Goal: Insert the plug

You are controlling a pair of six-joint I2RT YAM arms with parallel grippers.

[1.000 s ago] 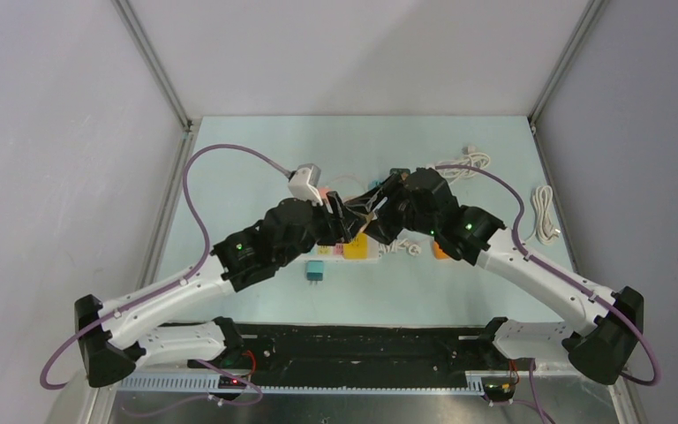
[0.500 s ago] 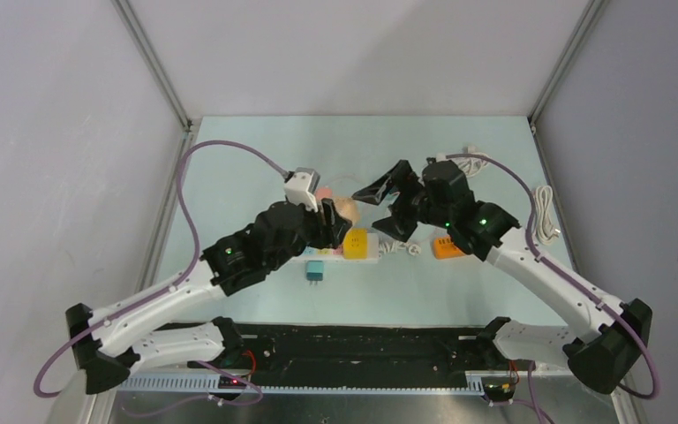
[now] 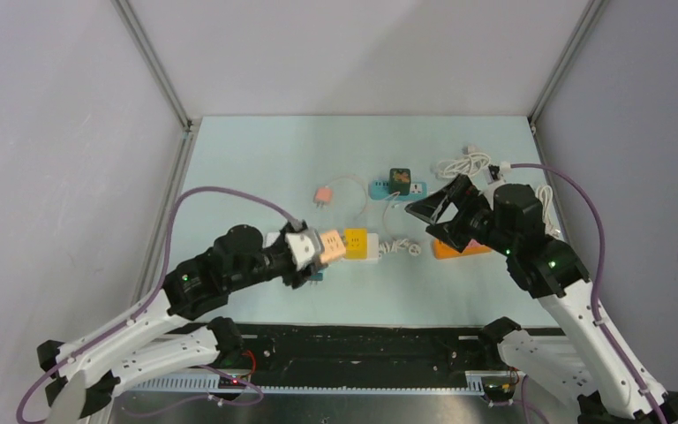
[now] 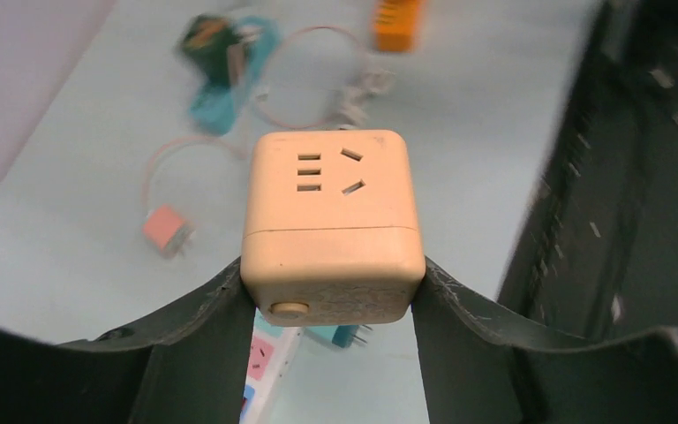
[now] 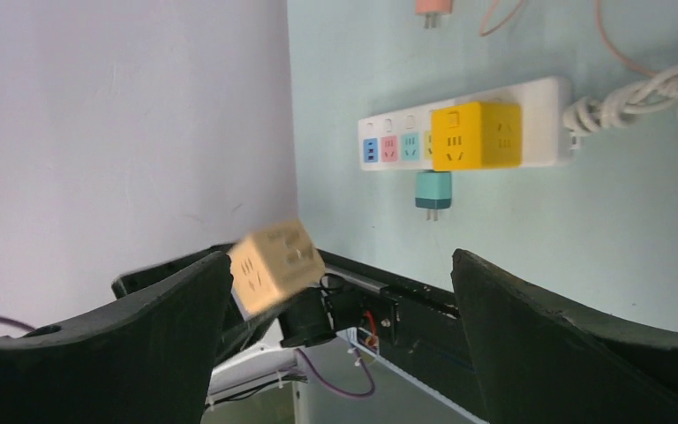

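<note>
Three socket cubes out here: peach cube (image 3: 331, 246), yellow cube (image 3: 356, 241), dark green cube (image 3: 398, 177). Two small plugs, pink plug (image 3: 322, 194) and teal plug (image 5: 433, 190). One white power strip (image 5: 543, 115), and one orange block (image 3: 448, 252).

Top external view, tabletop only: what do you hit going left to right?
peach socket cube → yellow cube → teal-and-green socket block → orange adapter → white cable by the right edge
</note>
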